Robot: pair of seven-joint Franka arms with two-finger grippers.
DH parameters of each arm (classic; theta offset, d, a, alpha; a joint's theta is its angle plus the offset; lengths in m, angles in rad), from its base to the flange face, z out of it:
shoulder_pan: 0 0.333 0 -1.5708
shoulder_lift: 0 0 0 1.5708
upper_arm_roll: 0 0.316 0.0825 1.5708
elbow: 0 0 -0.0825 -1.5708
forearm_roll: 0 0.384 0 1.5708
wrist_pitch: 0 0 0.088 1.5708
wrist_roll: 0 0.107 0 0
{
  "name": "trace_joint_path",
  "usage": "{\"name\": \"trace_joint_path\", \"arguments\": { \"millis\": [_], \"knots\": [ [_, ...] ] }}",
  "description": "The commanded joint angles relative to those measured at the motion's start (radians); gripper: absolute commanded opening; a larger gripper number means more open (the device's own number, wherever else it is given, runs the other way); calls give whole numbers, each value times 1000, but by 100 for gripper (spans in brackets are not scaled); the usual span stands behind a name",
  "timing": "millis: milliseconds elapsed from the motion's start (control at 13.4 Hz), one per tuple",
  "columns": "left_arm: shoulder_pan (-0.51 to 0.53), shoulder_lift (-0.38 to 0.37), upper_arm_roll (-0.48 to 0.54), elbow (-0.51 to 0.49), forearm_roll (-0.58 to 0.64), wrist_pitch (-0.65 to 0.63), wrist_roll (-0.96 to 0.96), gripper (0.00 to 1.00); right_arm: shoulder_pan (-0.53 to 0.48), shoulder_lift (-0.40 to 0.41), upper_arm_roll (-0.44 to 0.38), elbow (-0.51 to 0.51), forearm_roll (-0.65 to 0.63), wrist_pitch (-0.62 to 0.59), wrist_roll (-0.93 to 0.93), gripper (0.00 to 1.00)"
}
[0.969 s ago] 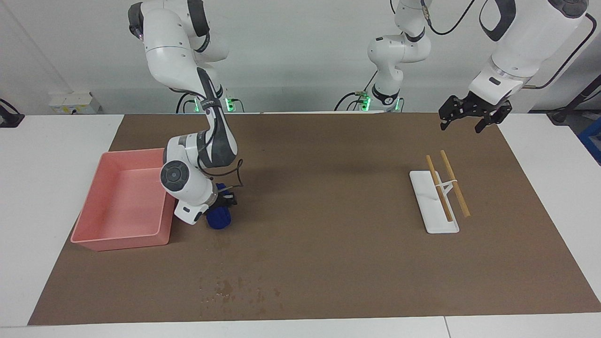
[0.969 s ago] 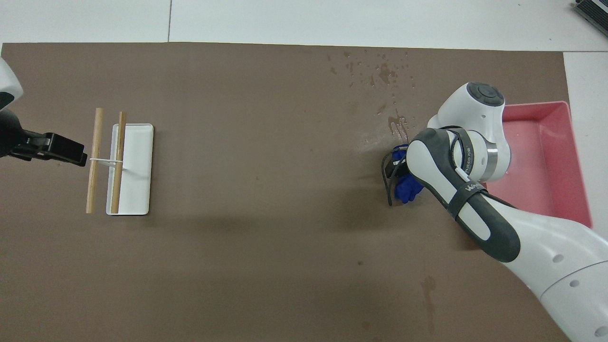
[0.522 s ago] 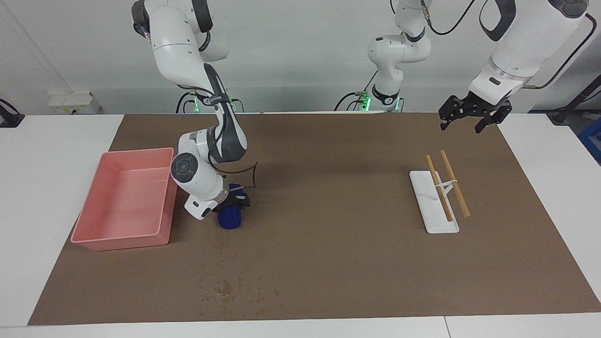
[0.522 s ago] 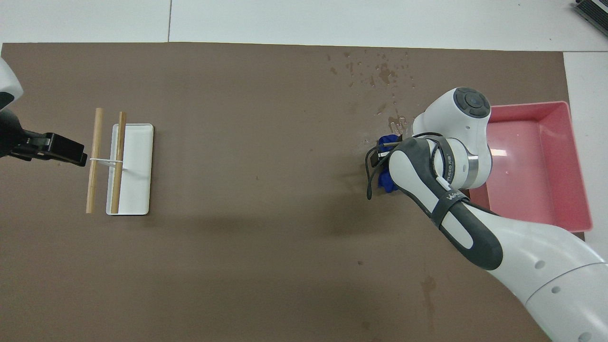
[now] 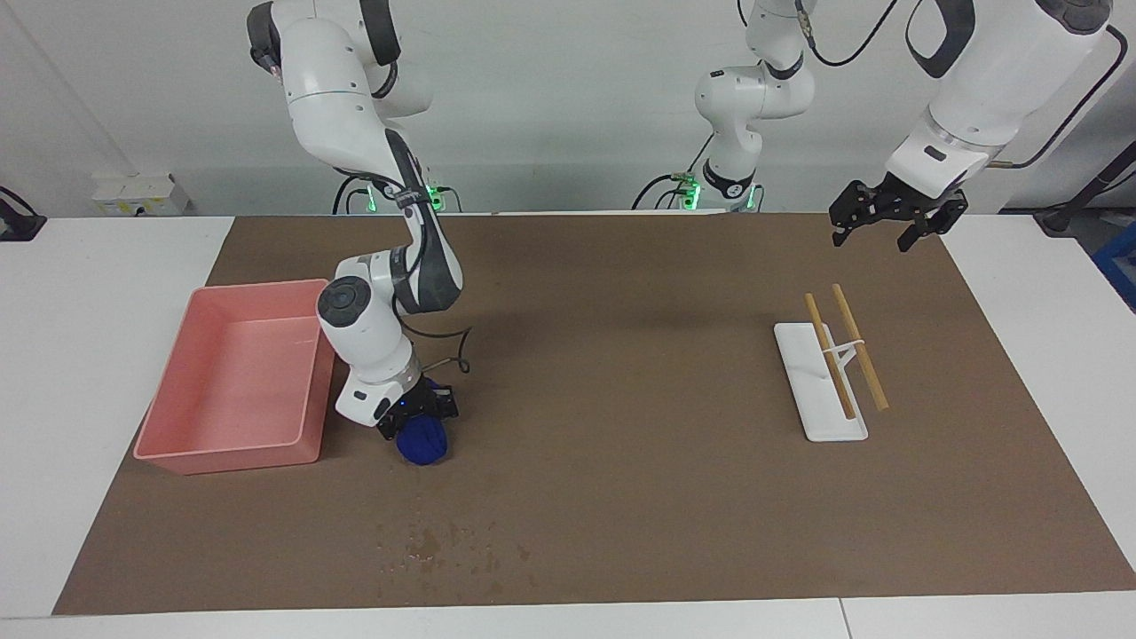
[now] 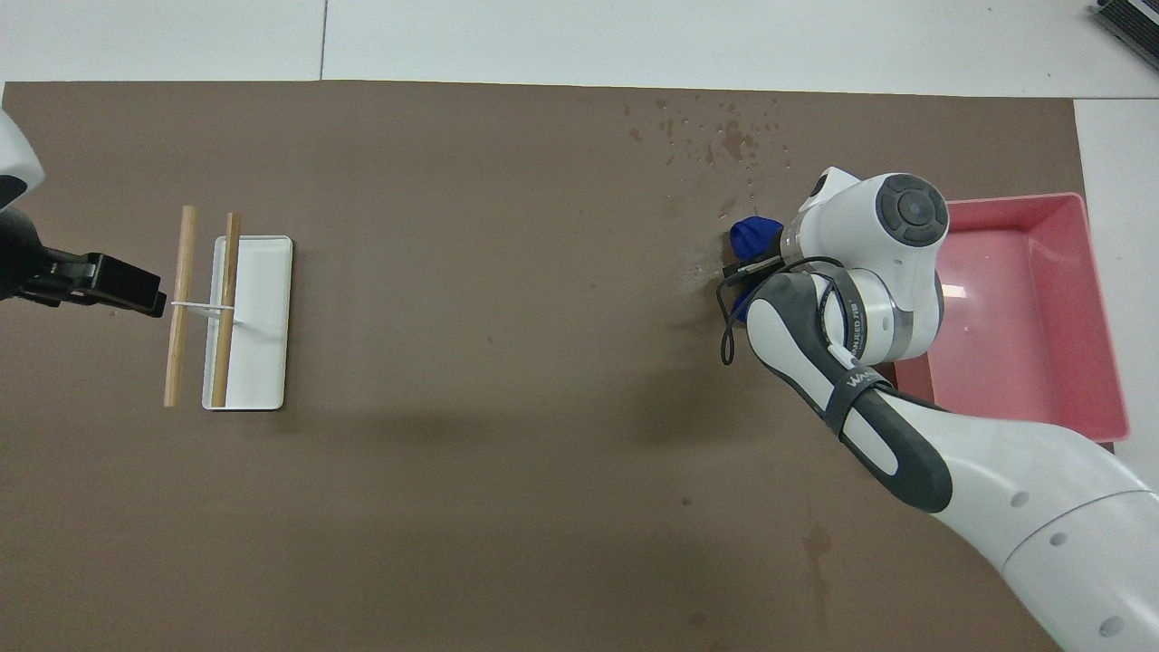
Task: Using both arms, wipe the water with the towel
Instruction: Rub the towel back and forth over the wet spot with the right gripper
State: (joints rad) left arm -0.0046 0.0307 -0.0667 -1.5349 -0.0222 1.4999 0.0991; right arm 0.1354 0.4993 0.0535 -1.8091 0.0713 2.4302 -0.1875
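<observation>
The towel (image 5: 423,442) is held bunched into a ball by the right gripper (image 5: 417,417), whose fingers are pinched tight on its upper part. The cloth is pressed down onto the brown mat (image 5: 621,373) just beside the pink tray (image 5: 191,444), toward the right arm's end of the tabletop. The gripper itself is largely hidden under the arm's wrist in the overhead view, where only the blue cloth (image 6: 753,237) shows past it.

The water (image 5: 444,546) is seen as a patch of dark specks and small blotches close to the edge of the mat farthest from the robots, with a thin faint trail of damp marks leading from it toward the towel. The cloth sits at the robots' end of that trail and is well apart from the main patch (image 6: 720,136).

The left gripper (image 5: 890,217) hangs in the air with its fingers spread, over the mat at the left arm's end, and the arm is judged to be waiting. The white rack (image 5: 821,386) with its two wooden sticks lies untouched on the mat.

By the look of the mat, wiping is judged to be in hand but far from done: the main splash is not yet reached, and no part has been taken by the left arm.
</observation>
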Motion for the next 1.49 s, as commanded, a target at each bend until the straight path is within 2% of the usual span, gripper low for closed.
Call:
{"name": "trace_joint_path", "arguments": {
  "millis": [0,149,373,745,894,1118,1416],
  "knots": [
    [8,-23,-2,-25,-1,8,10,100,-11,12,9,14,-63,50,-49,0],
    [8,-23,-2,-25,-1,8,10,100,-14,24,9,16,-126,116,-102,0],
    [8,-23,-2,-25,-1,8,10,100,-16,68,9,27,-133,205,-102,0],
    [8,-23,-2,-25,-1,8,10,100,4,85,11,73,-99,198,-69,0],
    [8,-23,-2,-25,-1,8,10,100,7,85,12,68,-32,187,5,0],
    [8,-23,-2,-25,-1,8,10,100,23,84,32,65,164,133,144,0],
    [8,-23,-2,-25,-1,8,10,100,24,81,39,66,266,109,232,0]
  ]
}}
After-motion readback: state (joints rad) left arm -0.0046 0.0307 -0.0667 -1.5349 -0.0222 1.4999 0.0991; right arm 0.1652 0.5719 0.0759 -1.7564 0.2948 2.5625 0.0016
